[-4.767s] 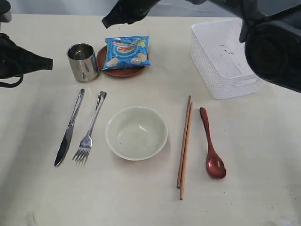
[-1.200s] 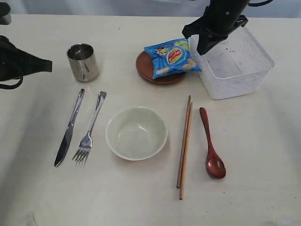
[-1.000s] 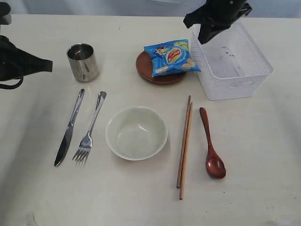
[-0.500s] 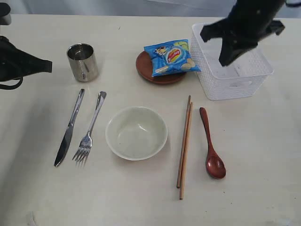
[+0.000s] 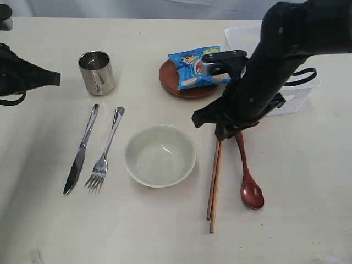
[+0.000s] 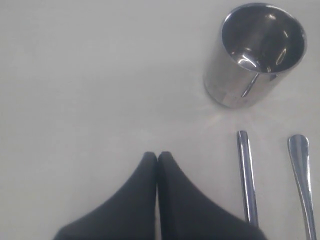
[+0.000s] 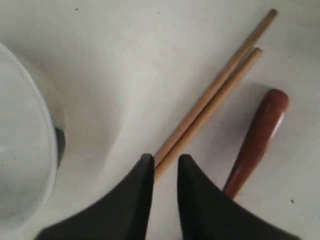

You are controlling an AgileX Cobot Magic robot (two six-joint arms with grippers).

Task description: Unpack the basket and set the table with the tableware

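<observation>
The tableware lies spread on the table (image 5: 165, 231): steel cup (image 5: 97, 71), knife (image 5: 81, 151), fork (image 5: 105, 154), cream bowl (image 5: 159, 155), chopsticks (image 5: 214, 181), red-brown spoon (image 5: 248, 181) and brown plate (image 5: 184, 91). The white basket (image 5: 294, 99) is largely hidden behind my right arm. My right gripper (image 5: 221, 135) hovers over the far ends of the chopsticks (image 7: 220, 90), beside the spoon handle (image 7: 257, 135). It is open by a narrow gap with nothing in it (image 7: 165, 159). My left gripper (image 6: 157, 154) is shut and empty, short of the cup (image 6: 255, 55).
A blue snack bag (image 5: 192, 66) lies on the brown plate. The bowl's rim (image 7: 47, 125) is close beside the right gripper. Knife handle (image 6: 246, 175) and fork handle (image 6: 302, 175) lie near the left gripper.
The right arm has swung from above the basket down to the chopsticks' far ends, and its jaws have parted slightly. Before that, the plate with the bag moved from beside the cup towards the basket. Left arm still.
</observation>
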